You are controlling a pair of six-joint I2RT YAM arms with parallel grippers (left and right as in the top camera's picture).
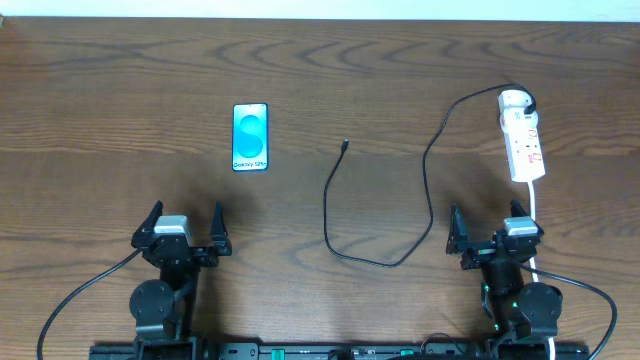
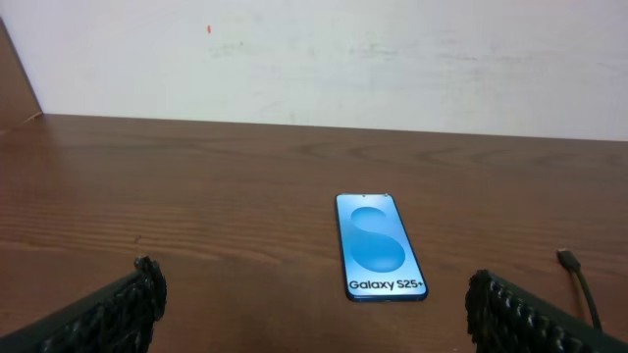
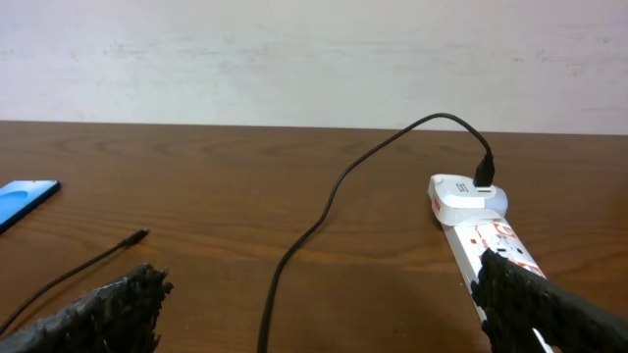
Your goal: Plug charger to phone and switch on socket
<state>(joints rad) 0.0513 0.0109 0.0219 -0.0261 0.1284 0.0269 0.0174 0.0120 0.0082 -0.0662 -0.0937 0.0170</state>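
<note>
The phone lies flat on the wooden table at the left, its blue screen up; it also shows in the left wrist view and at the edge of the right wrist view. The black charger cable loops across the middle, its free plug tip right of the phone, its other end plugged into the white socket strip at the far right. My left gripper is open and empty, short of the phone. My right gripper is open and empty, just short of the strip.
The strip's white cord runs down toward the right arm's base. A pale wall stands behind the far table edge. The cable's loop lies left of the right gripper on the table.
</note>
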